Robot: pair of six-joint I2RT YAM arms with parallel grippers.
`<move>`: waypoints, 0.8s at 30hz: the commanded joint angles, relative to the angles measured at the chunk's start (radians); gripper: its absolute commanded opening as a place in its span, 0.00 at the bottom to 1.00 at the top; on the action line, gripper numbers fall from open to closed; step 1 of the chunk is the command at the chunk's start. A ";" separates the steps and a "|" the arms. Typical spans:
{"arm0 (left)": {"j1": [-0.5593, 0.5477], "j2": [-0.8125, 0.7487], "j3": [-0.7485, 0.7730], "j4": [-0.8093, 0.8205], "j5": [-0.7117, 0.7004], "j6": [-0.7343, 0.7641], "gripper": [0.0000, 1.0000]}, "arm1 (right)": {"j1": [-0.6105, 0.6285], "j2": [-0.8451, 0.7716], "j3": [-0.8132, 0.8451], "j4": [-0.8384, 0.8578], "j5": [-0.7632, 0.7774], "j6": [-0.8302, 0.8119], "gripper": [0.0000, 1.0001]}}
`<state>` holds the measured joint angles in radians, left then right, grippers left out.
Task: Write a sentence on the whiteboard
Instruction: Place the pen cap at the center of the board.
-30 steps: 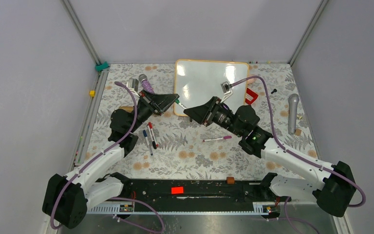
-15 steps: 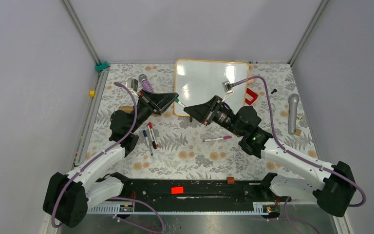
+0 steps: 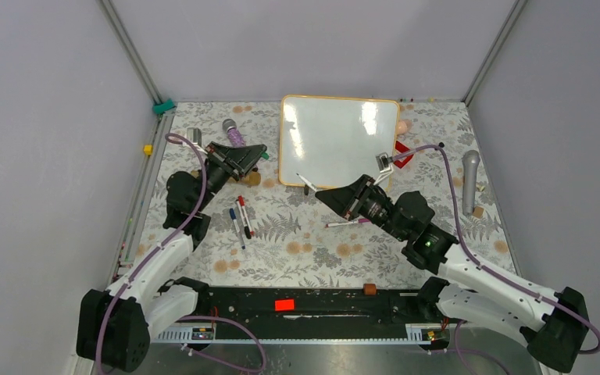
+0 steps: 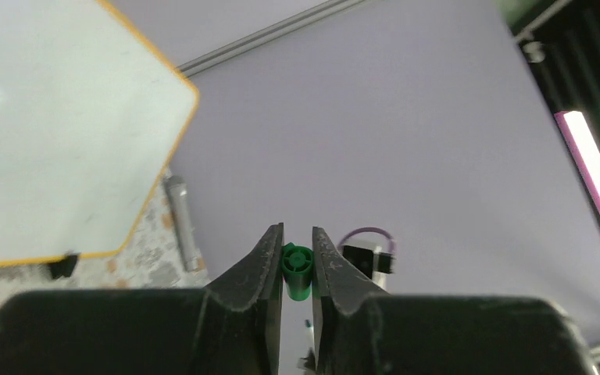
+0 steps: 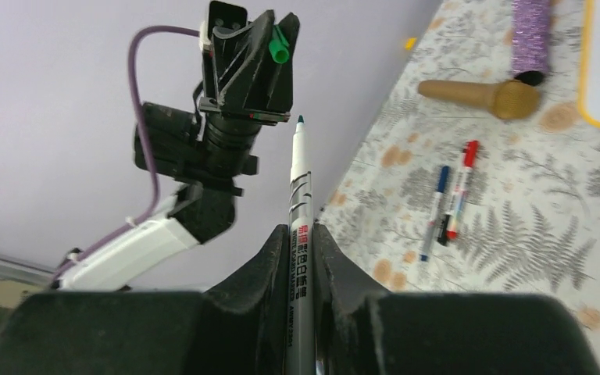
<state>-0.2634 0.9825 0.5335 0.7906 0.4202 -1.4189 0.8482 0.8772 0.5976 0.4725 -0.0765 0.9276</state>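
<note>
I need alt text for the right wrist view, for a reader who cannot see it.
The right hand grips a white marker pen, its dark uncapped tip pointing away from the camera. Beyond it, the left hand holds a small green cap; a blue pen and a red pen lie on the flowered tablecloth.

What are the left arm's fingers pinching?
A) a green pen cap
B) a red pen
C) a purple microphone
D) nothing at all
A: in the left wrist view a small green cap sits squeezed between the left fingers; the pen itself is in the right fingers.
</note>
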 commanded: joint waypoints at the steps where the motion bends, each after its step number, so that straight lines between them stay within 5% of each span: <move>1: 0.004 -0.007 0.075 -0.334 0.012 0.193 0.00 | -0.005 -0.074 0.028 -0.186 0.071 -0.089 0.00; 5: -0.019 0.026 0.198 -0.863 -0.131 0.474 0.00 | -0.005 -0.087 0.120 -0.491 0.174 -0.222 0.00; 8: -0.125 0.062 0.265 -1.062 -0.328 0.637 0.01 | -0.005 -0.048 0.182 -0.629 0.204 -0.316 0.00; 18: -0.258 0.336 0.209 -1.088 -0.589 0.601 0.01 | -0.006 0.068 0.270 -0.740 0.082 -0.375 0.00; 24: -0.287 0.390 0.216 -1.094 -0.655 0.607 0.16 | -0.006 0.041 0.241 -0.748 0.099 -0.392 0.00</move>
<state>-0.5388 1.3720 0.7322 -0.3172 -0.1390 -0.8322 0.8478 0.9474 0.8268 -0.2615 0.0212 0.5716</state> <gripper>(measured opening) 0.142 0.180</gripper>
